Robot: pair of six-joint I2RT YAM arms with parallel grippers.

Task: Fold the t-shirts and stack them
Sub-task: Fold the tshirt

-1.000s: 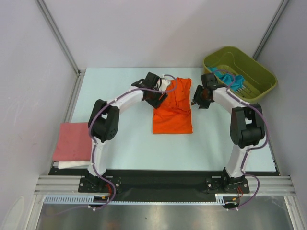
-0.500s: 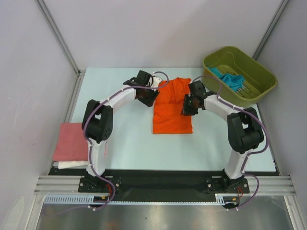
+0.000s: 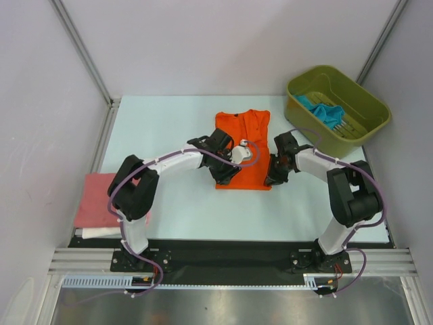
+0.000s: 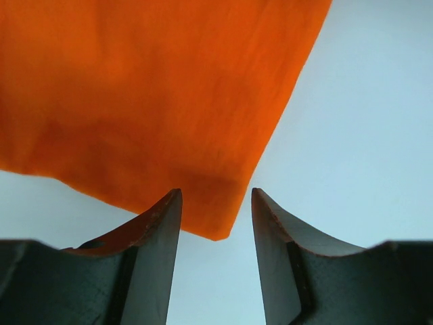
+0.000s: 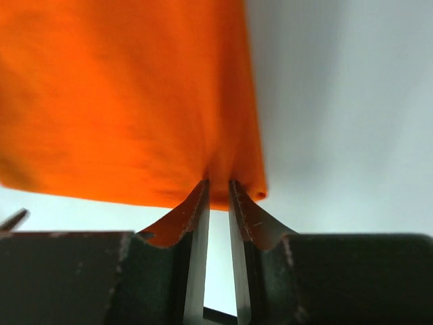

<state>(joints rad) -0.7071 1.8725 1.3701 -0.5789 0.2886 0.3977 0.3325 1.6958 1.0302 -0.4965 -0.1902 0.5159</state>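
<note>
Near left edge: a pink t-shirt [image 3: 101, 193], soft cloth folded into a flat rectangle, lies on a white t-shirt [image 3: 101, 233]. Only a thin strip of the white one shows at the near edge of the pale, smooth table [image 3: 183, 213].
My left gripper [image 4: 215, 193]: the dark, wedge-shaped fingers [image 4: 162, 230] stand moderately apart. The pointed near left corner of a soft, bright orange t-shirt [image 4: 135, 101] sits in the gap. I cannot tell whether either finger touches it.
My right gripper [image 5: 218, 181]: the fingers are drawn narrow and pinch the orange t-shirt's near hem close to its near right corner. The cloth puckers in fine creases at the tips.
Mid-table: the orange t-shirt lies folded to a long rectangle, collar end toward the far edge, mostly flat with shallow wrinkles.
Far right corner: an olive-green plastic tub [image 3: 369, 112], rectangular with rounded corners, holds a crumpled teal-blue t-shirt [image 3: 323, 112].
</note>
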